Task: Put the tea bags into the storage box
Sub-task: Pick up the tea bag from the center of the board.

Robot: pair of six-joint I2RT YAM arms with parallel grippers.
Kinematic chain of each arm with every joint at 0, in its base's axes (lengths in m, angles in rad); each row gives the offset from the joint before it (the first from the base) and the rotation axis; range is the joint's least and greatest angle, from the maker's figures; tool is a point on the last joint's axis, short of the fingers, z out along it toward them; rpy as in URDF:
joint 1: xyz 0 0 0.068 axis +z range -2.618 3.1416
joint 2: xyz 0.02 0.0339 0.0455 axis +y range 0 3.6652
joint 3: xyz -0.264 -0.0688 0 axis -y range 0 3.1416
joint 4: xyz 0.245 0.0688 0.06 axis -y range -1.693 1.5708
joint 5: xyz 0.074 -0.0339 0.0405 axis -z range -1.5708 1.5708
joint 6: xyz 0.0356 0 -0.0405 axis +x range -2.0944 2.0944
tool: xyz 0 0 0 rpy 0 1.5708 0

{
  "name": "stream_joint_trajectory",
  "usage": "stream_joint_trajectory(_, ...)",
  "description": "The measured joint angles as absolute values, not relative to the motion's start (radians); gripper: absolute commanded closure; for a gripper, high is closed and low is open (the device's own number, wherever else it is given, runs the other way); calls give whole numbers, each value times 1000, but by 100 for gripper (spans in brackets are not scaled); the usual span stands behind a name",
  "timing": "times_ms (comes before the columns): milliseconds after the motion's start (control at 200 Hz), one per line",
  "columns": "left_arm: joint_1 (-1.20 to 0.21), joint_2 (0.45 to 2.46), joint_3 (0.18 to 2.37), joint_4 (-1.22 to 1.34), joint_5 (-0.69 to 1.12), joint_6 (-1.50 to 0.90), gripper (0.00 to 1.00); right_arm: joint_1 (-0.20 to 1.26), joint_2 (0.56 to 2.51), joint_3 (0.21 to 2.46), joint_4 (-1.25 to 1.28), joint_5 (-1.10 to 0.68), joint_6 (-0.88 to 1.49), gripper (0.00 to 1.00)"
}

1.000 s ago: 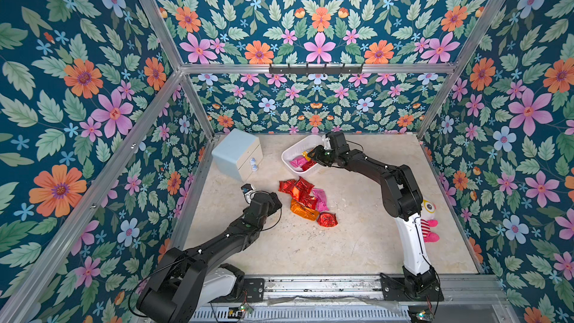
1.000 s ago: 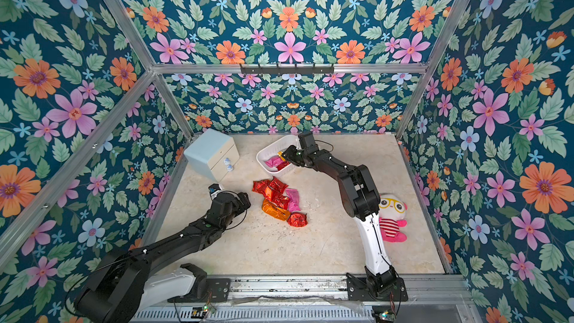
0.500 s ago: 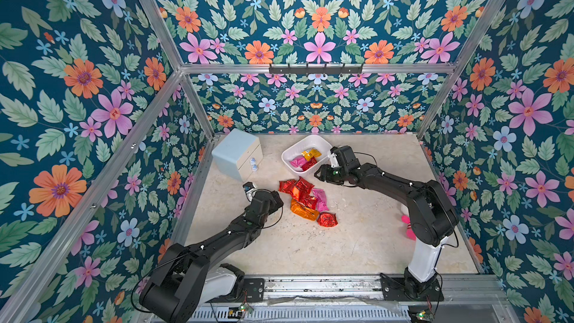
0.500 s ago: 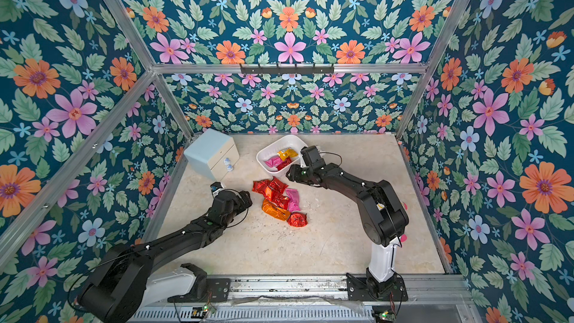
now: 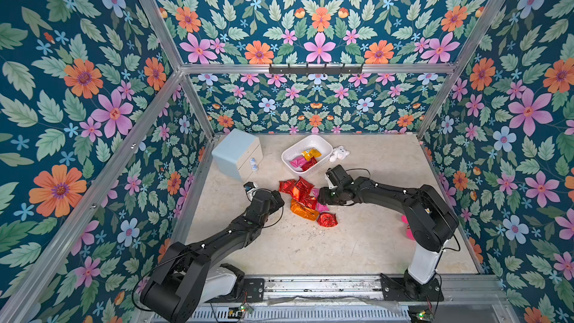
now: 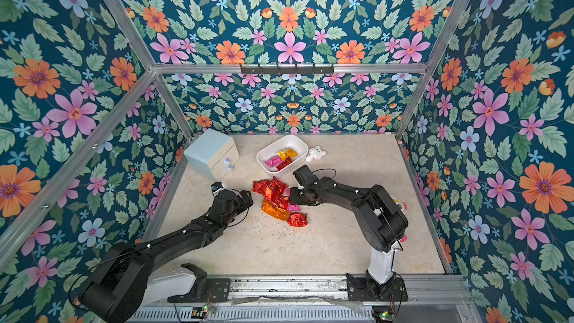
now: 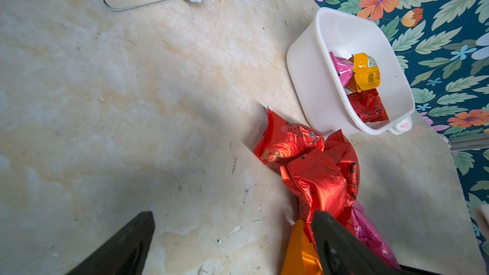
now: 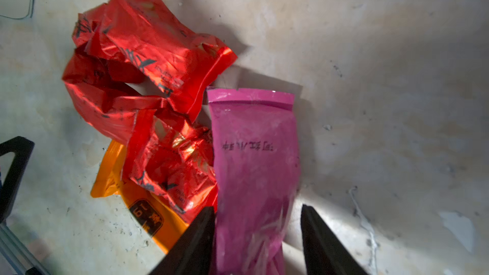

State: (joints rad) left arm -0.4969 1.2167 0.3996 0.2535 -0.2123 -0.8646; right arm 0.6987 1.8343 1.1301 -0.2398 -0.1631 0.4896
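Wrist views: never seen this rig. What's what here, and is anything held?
A left arm and a right arm are mounted at the table's front edge. Top views: one overhead stereo camera. Wrist views: a camera on each arm, looking past its gripper. On the table: a white storage box holding a few tea bags, a loose pile of tea bags, a pale blue cabinet, a white plush toy. The left gripper is open, empty. The right gripper is open, straddling a pink tea bag, not clamped.
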Motion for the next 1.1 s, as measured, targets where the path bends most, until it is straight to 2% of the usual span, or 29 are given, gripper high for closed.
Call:
stream_joint_trajectory(165,-497,1219,400,253,-212,-868,1,699,1848,1127,-202,-192,513,72)
stream_joint_trajectory(250,-497,1219,399,253,-212,-868,1,698,1851,1126,-189,-202,530,78)
stream_joint_trajectory(675,-497,1220,408,253,-212,-867,1,699,1800,1161,-231,-174,528,81)
stream_joint_trajectory(1100,-497,1239,429,254,-208,-862,1,658,1810,1402,-345,-49,428,81)
